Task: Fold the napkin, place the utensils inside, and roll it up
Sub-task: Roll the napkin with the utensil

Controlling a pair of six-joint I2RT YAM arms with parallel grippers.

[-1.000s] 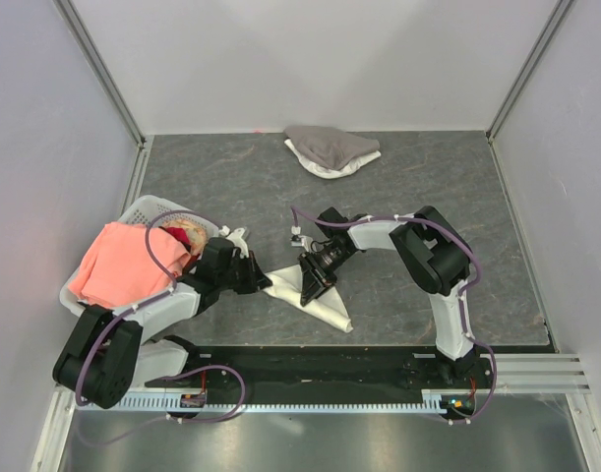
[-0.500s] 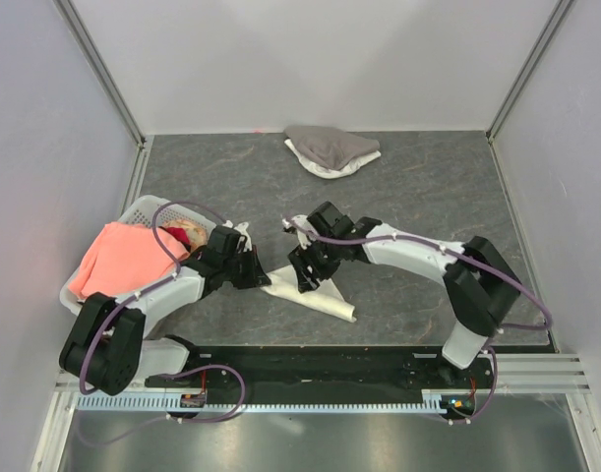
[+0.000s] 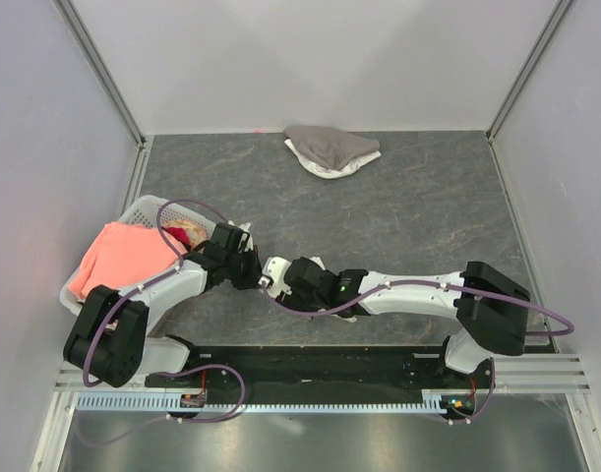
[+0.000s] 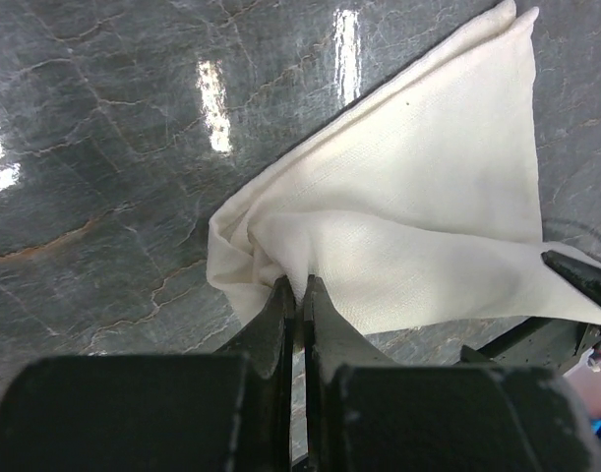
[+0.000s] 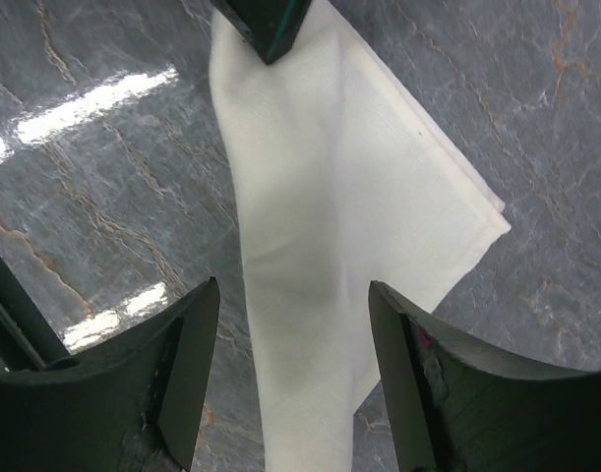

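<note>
Cream napkin [image 4: 408, 216], a creased folded triangle, corner pinched in left claw [image 4: 301, 287]; right claw [image 5: 290, 300] open above.

The napkin [image 4: 418, 216] is a plain cream-white cloth, thin and soft, folded over into a rough triangle with a fine woven texture and doubled edges. It lies mostly flat on the table [image 4: 103, 147]. One corner is bunched and puckered, pinched tight in the closed left gripper [image 4: 300, 287]. In the left wrist view that pinched corner sits at 6 o'clock and the cloth fans out toward 1 o'clock, ending in a point. In the right wrist view it runs from 12 to 6 o'clock, a layered corner pointing to 3 o'clock.
</note>
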